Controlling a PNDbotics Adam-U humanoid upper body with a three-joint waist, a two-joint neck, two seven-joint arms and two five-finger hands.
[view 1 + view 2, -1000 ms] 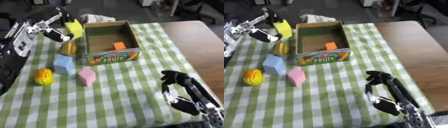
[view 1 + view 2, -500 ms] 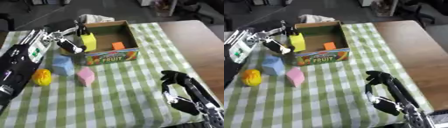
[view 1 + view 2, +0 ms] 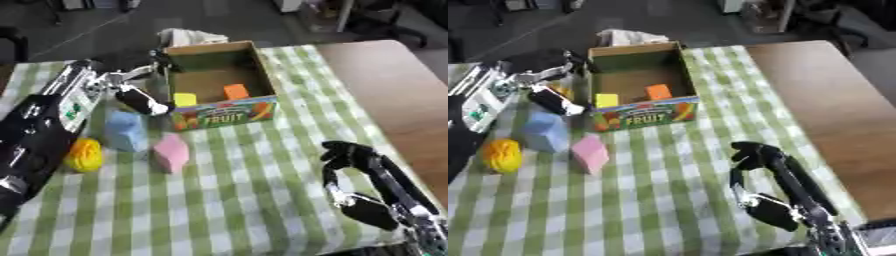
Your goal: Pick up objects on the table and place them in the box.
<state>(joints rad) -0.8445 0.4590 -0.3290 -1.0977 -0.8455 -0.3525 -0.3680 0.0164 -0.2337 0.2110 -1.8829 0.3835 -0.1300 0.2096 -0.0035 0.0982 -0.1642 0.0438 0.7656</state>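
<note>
In box: yellow block, released by left hand.

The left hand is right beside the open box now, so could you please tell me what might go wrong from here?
1. The left hand sits close against the box's left wall; pulling back carelessly could nudge or tip the box.
2. The blue block and pink block lie just below that hand, so a sweeping arm might knock them askew.
3. The yellow round object lies next to the left forearm and could roll if brushed.
</note>
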